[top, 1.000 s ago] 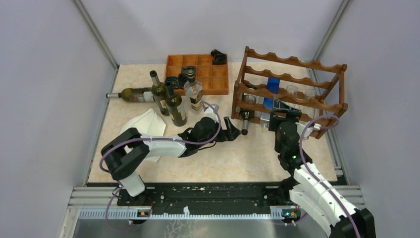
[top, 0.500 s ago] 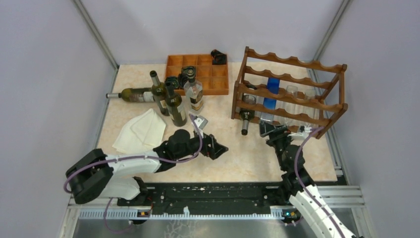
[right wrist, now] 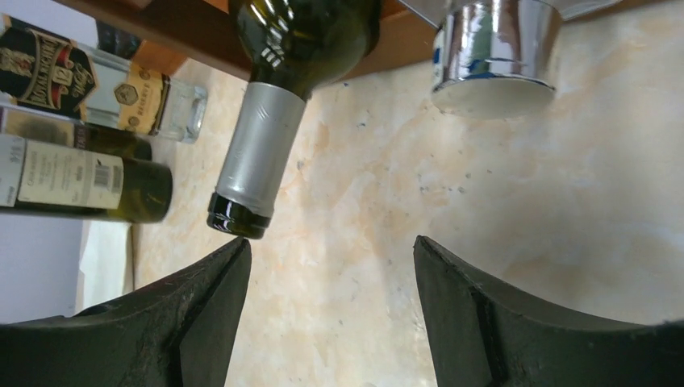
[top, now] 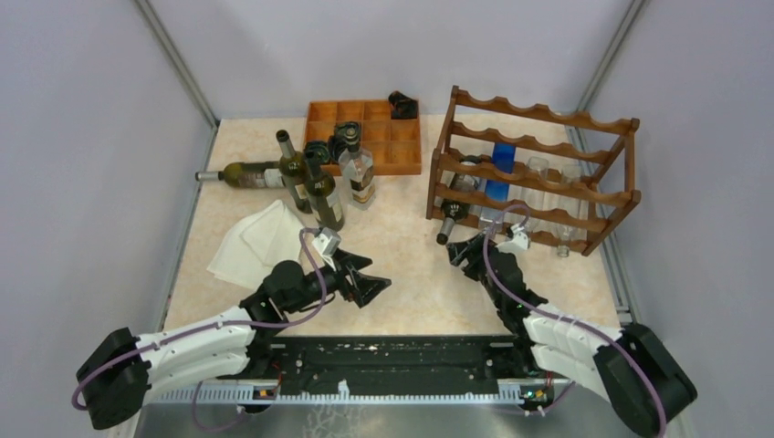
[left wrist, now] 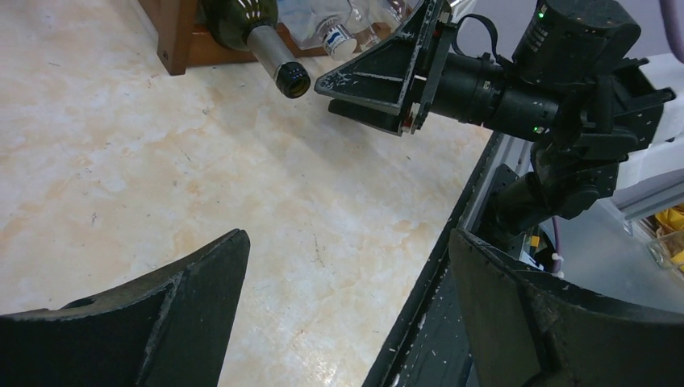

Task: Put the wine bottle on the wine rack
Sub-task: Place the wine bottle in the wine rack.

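The reddish-brown wine rack stands at the right of the table. A dark green wine bottle lies in its bottom tier, its silver-wrapped neck sticking out toward the front left. My right gripper is open and empty just in front of the neck. In the right wrist view the bottle mouth hangs just above the fingertip on the left, and my right gripper holds nothing. My left gripper is open and empty over bare table, well left of the rack. In the left wrist view, my right gripper faces the bottle neck.
Two upright dark bottles, a clear labelled bottle and a lying bottle sit at the back left. An orange-brown compartment tray is behind them. A white cloth lies left. Clear glassware and a blue item rest in the rack.
Both arms have drawn back toward the near edge. My left gripper left the bottle neck and moved left. My right gripper moved left from the rack front. The bottle stays in the rack.
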`<action>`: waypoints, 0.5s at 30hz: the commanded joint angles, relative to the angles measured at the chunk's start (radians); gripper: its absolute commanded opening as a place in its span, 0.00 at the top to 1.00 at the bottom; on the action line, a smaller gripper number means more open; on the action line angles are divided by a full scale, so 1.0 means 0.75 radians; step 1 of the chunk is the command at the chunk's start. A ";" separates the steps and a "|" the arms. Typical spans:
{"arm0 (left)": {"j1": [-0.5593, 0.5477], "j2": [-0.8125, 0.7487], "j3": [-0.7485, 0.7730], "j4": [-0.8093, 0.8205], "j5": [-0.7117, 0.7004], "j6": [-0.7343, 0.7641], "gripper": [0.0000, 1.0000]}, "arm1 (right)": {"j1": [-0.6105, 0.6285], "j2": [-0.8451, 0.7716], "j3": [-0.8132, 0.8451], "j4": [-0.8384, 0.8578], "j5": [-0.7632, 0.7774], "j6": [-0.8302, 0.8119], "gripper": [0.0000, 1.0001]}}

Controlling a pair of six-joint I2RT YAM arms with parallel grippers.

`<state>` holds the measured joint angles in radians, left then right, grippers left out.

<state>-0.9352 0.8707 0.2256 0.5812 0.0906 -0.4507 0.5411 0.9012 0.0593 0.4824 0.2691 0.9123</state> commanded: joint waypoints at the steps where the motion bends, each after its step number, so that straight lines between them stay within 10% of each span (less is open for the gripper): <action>1: 0.009 -0.105 -0.043 -0.037 -0.059 0.026 0.01 | 0.073 0.119 0.073 0.319 0.152 0.037 0.28; 15: 0.010 -0.182 -0.077 -0.055 -0.086 0.022 0.02 | 0.154 0.173 0.120 0.361 0.297 0.156 0.27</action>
<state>-0.9333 0.7319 0.1799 0.5156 0.0364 -0.4435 0.6468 0.9642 0.0837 0.6975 0.4480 0.9730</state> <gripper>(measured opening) 0.987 0.729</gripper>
